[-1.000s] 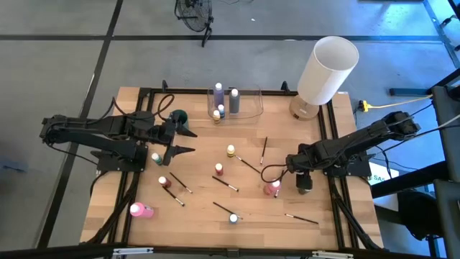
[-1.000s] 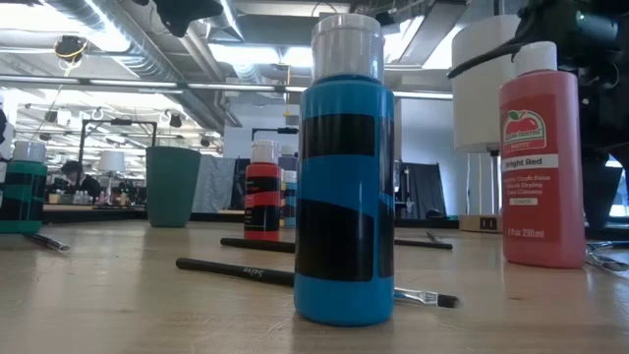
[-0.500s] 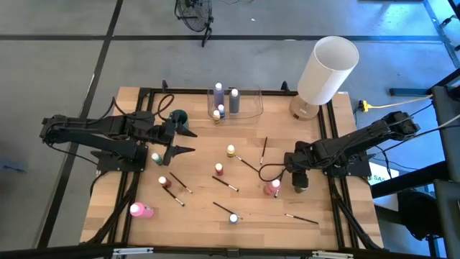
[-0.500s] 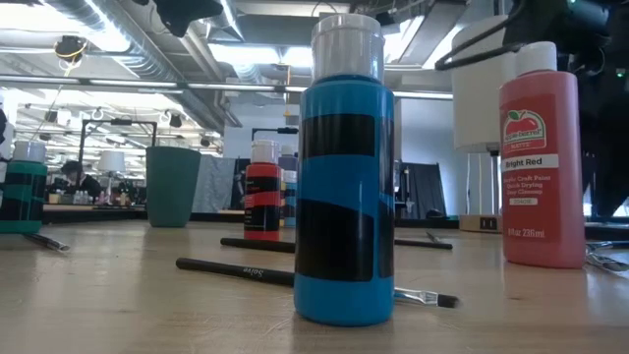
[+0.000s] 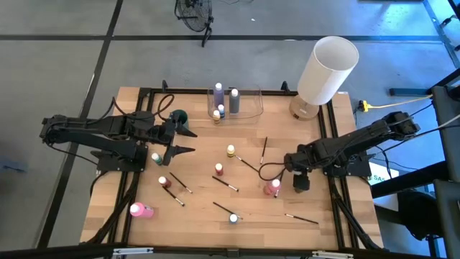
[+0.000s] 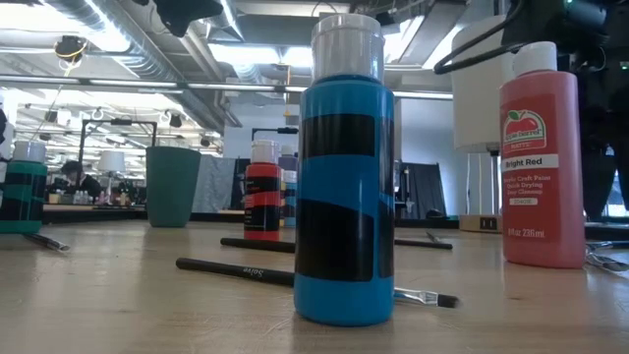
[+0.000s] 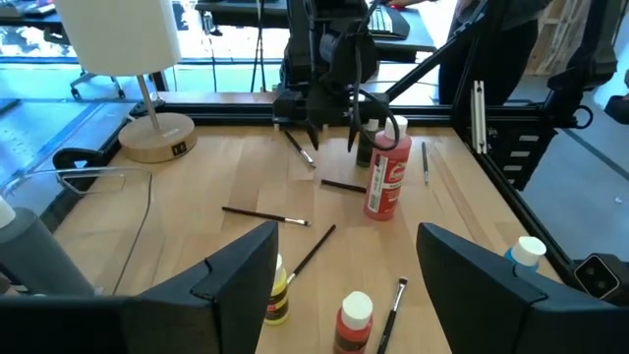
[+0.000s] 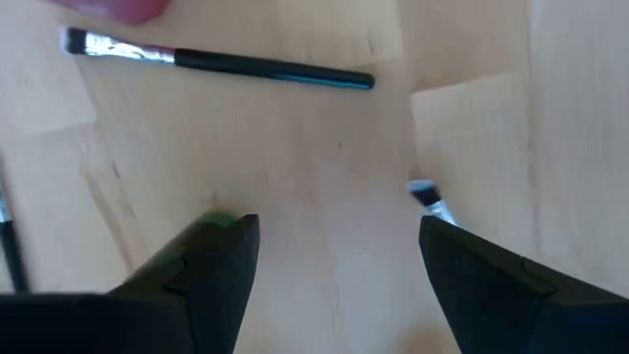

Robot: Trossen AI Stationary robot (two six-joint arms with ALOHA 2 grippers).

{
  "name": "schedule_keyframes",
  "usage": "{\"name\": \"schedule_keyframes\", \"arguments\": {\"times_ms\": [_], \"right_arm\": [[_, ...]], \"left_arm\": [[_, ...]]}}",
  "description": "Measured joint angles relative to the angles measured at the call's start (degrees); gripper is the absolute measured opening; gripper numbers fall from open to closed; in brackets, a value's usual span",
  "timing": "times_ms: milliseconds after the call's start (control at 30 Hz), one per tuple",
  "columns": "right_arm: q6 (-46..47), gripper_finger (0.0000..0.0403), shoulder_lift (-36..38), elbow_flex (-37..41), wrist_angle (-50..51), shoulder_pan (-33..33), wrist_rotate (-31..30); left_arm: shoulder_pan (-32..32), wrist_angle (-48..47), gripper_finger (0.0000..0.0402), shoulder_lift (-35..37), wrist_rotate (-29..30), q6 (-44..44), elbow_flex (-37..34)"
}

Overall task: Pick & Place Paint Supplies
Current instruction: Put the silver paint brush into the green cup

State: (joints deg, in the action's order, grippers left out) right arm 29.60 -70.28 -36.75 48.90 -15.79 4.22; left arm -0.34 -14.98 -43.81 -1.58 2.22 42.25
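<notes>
Wooden tabletop point(image 5: 201, 151) is strewn with paint supplies: small bottles and thin dark-handled paintbrushes lie scattered over its middle, while a few bottles already stand in the clear plastic container point(image 5: 248, 101) at the far edge, beside a white cylinder point(image 5: 327, 70). The right gripper point(image 5: 300, 183) is held low over the table with its jaws spread and nothing between them. Just beside it, toward the table's middle, the bright red bottle point(image 5: 272, 188) stands upright, so that bottle is judged the likeliest target and the right arm is plainly the nearer one. In the right wrist view only bare wood is framed between the fingers point(image 8: 197, 270); a paintbrush point(image 8: 221, 62) lies crosswise beyond them and a second brush tip point(image 8: 428, 197) shows near one finger, with a reddish blur at the frame's corner. The bottle is therefore judged to lie off to the side of the jaws, not between them, and a sideways shift would be needed before closing. The left gripper point(image 5: 188, 141) waits open above the table's left side, near a teal cup point(image 5: 178, 116) and a green-banded bottle point(image 5: 156, 158).
</notes>
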Motion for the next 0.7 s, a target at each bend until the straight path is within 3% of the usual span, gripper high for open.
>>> {"name": "schedule_keyframes", "arguments": {"times_ms": [300,567,700], "right_arm": [[-2.22,0.0284,0.02,-4.14,1.7,1.16,-0.52],[-9.53,0.0284,0.09,-13.33,10.24,2.11,-12.64],[-9.9,0.0284,0.09,-13.98,13.85,5.08,-14.97]], "left_arm": [[0.0,0.0,0.0239,0.0,0.02,-0.42,-0.01],[-0.01,0.0,0.0239,0.0,0.02,-0.42,0.0],[-0.02,-0.02,0.0239,0.0,0.02,-0.13,0.01]]}}
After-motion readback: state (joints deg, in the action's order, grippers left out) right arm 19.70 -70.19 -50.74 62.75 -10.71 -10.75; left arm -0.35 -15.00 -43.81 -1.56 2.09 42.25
